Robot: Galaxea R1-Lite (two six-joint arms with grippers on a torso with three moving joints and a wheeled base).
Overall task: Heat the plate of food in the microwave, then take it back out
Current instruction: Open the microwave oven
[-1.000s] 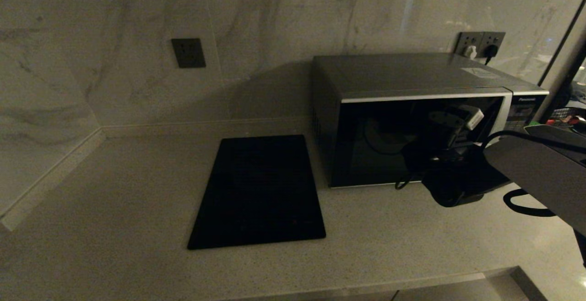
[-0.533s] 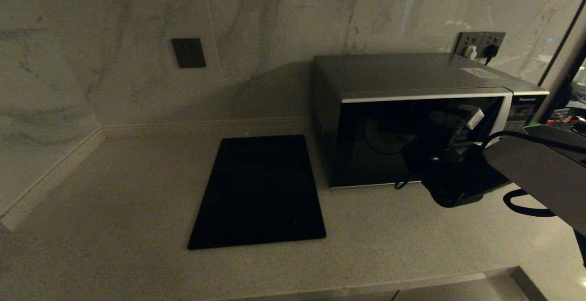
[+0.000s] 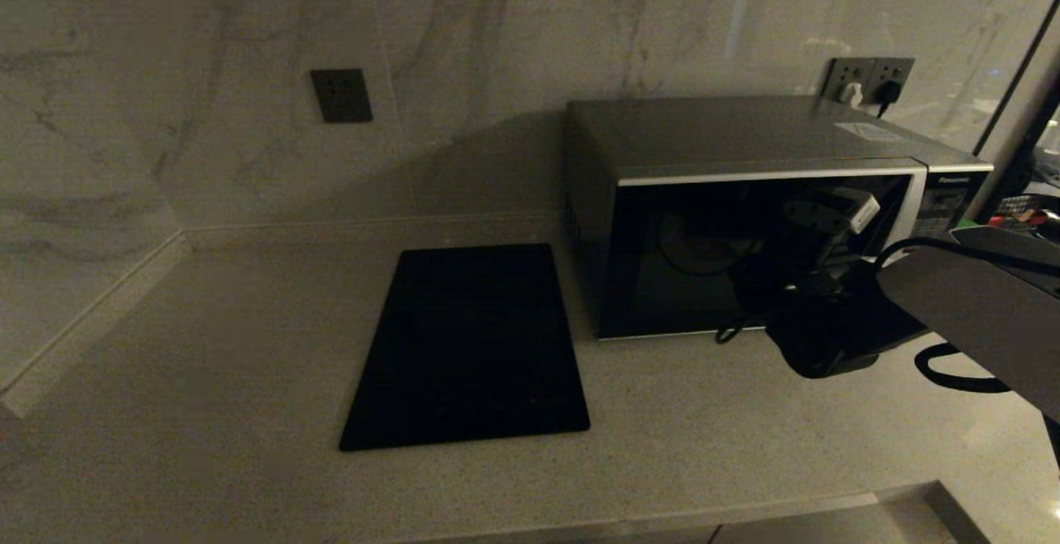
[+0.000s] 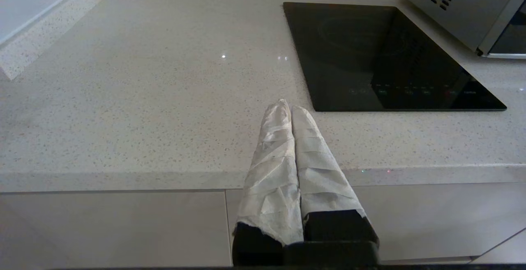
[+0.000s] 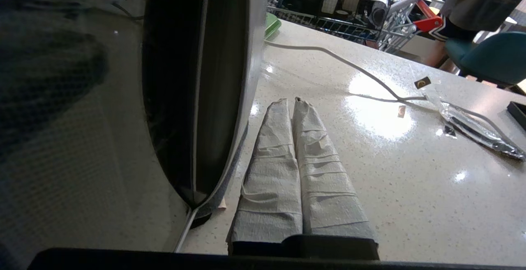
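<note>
Microwave (image 3: 745, 221) stands at the back right of the bench (image 3: 207, 378), its dark glass door closed, beside a black cooktop (image 3: 468, 349) lying flat to its left. No plate shows in any view. Right gripper (image 5: 294, 101), its wrapped fingers (image 5: 271, 171) pressed together on nothing, hangs low over the bench just beside the door's curved edge, near the microwave's lower right front. Left gripper (image 4: 287, 107), also pinched closed and empty, sits parked at the bench's front edge, well apart from the microwave.
</note>
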